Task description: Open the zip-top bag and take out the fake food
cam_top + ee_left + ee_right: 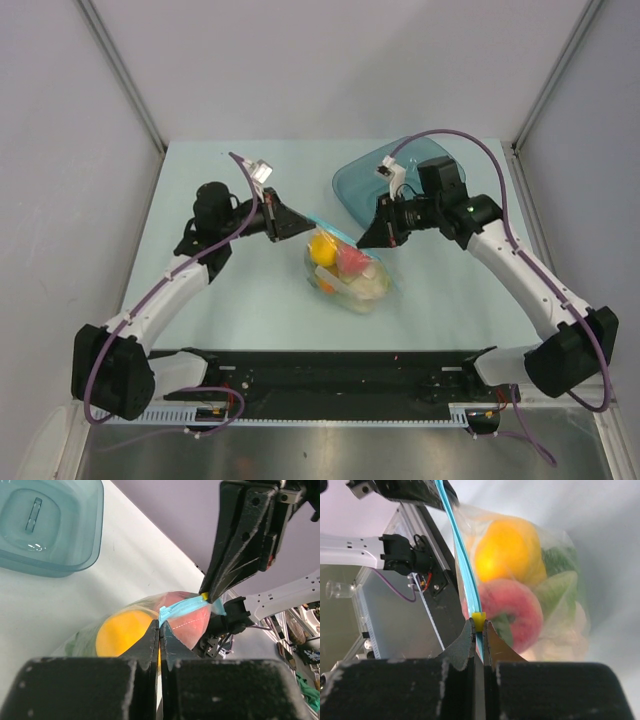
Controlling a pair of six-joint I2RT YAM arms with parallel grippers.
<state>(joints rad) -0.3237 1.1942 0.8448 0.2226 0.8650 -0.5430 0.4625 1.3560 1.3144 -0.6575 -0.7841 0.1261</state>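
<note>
The bag (345, 272) sits about mid-desk, clear and crinkly, with the food (338, 262) inside it: a yellow-orange fruit (507, 550), a red piece (515, 610) just beside it, green leaf (560, 580) behind, and a whitish piece (367, 288) at the bottom end. Its blue zip strip (465, 570) runs taut between the two hands, and a small yellow slider (479, 620) sits at the right hand's end. The zip looks open along the length that shows. A teal tray (355, 185) stands near the far right corner of the desk (220, 300), just behind the right hand and apart from the bag.

The bag lies well clear of every desk edge, with bare surface to its left and toward the near edge.

Both arms reach in from the near corners, elbows bowed outward, wrists turned so the hands face each other across the bag's mouth. The left hand (160, 630) is pressed together, pinching the strip's left end. The right hand (479, 627) is pressed together too, pinching the strip right at the slider.
</note>
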